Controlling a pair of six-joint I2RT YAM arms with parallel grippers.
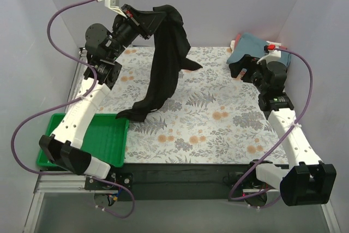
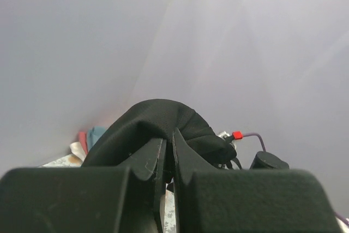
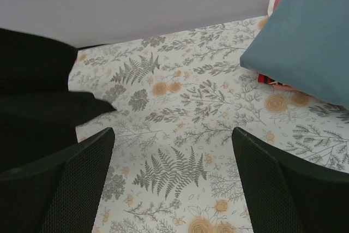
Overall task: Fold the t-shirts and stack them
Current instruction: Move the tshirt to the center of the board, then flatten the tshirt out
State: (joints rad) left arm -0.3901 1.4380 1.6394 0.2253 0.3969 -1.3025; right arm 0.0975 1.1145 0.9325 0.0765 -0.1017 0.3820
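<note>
Black t-shirt (image 1: 163, 64) dangles bunched from the tightly closed left hand (image 2: 169, 144); right hand (image 3: 172, 137) gapes empty. That single pinch could slip, dropping it crumpled.

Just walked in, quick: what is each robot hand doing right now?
Left hand: closed on the black t-shirt, held up in the air.
Right hand: open, holding nothing.

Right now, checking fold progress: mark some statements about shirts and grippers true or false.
The left gripper is shut on the black t-shirt, held high. True.
The right gripper grips the teal t-shirt. False: it is open and empty beside it.
The black t-shirt hangs clear of the table. False: its lower end lies on the table by the green tray.
The teal t-shirt sits in the far right corner. True.
</note>
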